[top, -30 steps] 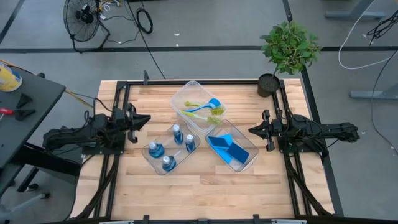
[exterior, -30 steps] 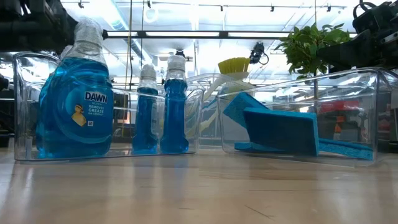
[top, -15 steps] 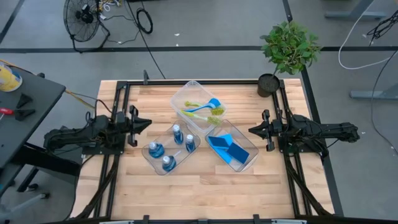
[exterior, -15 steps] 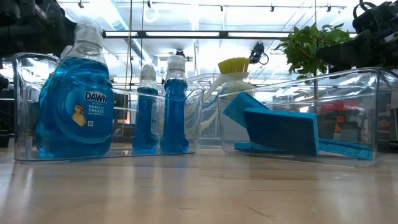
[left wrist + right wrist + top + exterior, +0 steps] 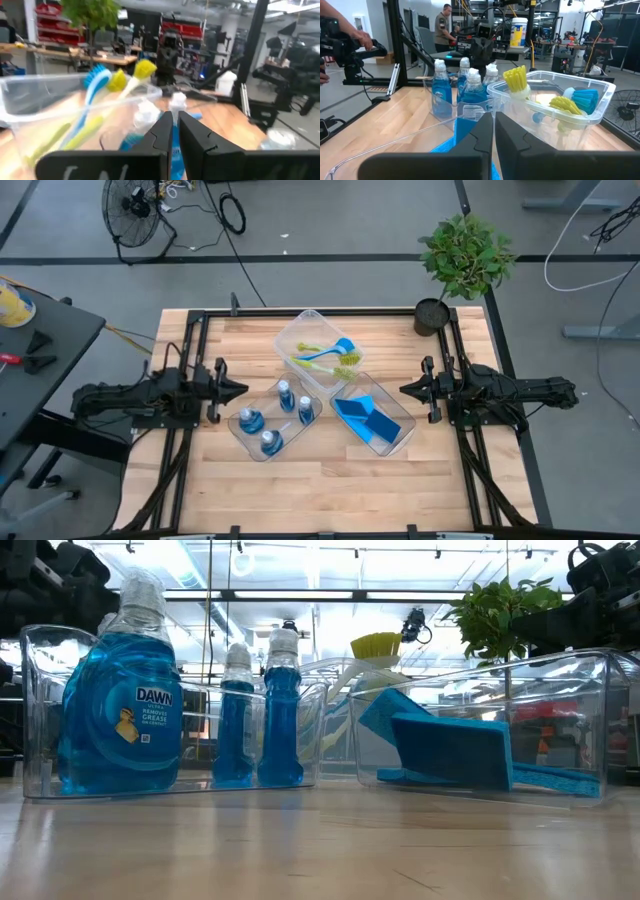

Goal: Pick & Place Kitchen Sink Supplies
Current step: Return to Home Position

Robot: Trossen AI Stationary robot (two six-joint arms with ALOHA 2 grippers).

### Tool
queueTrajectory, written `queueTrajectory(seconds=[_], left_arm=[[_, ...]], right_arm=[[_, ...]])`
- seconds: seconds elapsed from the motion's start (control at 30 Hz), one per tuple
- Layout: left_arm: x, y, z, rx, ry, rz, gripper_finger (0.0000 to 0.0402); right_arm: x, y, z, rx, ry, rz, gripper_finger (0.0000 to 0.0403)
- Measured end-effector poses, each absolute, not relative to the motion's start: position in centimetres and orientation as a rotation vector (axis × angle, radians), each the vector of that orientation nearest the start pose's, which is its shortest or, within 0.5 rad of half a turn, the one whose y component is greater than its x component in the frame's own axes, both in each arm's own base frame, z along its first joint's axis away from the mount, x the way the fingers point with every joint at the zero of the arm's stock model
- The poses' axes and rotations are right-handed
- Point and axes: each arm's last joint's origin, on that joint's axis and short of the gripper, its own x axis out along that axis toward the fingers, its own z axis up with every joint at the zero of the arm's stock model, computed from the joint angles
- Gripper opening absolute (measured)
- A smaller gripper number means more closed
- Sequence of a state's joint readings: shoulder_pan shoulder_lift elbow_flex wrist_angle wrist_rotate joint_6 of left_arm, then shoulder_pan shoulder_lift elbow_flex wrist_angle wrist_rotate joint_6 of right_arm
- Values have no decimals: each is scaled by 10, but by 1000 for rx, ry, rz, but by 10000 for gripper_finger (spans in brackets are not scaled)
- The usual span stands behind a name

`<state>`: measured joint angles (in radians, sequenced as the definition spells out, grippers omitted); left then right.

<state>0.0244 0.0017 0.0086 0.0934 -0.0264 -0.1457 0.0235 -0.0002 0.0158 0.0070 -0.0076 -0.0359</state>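
Several clear bottles of blue liquid (image 5: 270, 418) stand upright in a clear bin (image 5: 236, 438) at the table's middle. Blue sponges (image 5: 362, 418) lie and lean in a second bin (image 5: 402, 436) to its right. Yellow-green and blue dish brushes (image 5: 325, 356) lie in a third bin (image 5: 290, 330) farther back. My left gripper (image 5: 238, 388) hovers shut at the left, just beside the bottle bin, with nothing between its fingers. At the right, my right gripper (image 5: 404, 389) hovers shut and holds nothing, a short way from the sponge bin. Both point level toward the bins.
A green potted plant (image 5: 462, 258) stands at the table's far right corner. Black frame rails (image 5: 195, 330) run along the table's left, right and far sides. Bare wood (image 5: 330, 490) lies between the bins and the near edge. A dark side table (image 5: 40, 350) stands off the left edge.
My left gripper has swung a little toward the table's near edge and sunk slightly, its fingers staying shut. The right arm, the bins and what lies in them have kept still.
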Motion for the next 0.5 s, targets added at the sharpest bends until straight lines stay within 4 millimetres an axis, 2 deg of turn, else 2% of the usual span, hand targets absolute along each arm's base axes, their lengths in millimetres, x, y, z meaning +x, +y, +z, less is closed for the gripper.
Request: queueTrajectory(seconds=[0.5], left_arm=[[97, 0, 168, -171, -28, 3, 32]], right_arm=[[97, 2, 170, -35, -23, 30, 25]])
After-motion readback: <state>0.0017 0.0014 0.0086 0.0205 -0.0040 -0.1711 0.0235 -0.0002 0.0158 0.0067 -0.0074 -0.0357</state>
